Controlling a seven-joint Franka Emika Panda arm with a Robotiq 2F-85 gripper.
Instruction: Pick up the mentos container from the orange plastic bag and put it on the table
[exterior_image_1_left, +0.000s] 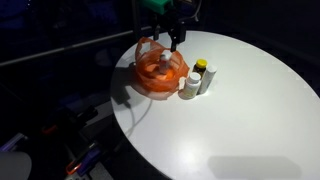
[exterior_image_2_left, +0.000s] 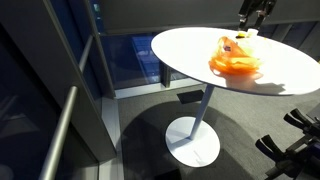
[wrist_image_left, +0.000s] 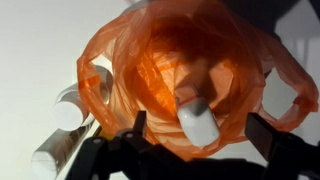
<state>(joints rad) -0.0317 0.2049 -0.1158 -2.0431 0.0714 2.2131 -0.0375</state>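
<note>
Mentos container (wrist_image_left: 197, 120) inside orange plastic bag (wrist_image_left: 150, 70), white, near the bag's middle, seen between the spread fingers in the wrist view. Gripper (exterior_image_1_left: 176, 42) poised just above the bag, jaws wide apart, holding nothing. Three small containers (exterior_image_1_left: 191, 86) just beside the bag on white table (exterior_image_1_left: 250, 120).

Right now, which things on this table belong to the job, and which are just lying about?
Part of the job:
- white mentos container, lying inside the bag
- orange plastic bag
- round white table, where the container goes
- pincer, open above the bag

Just lying about:
- white bottle, upright beside the bag
- yellow-topped bottle, next to it
- tall white container, beside them
</note>
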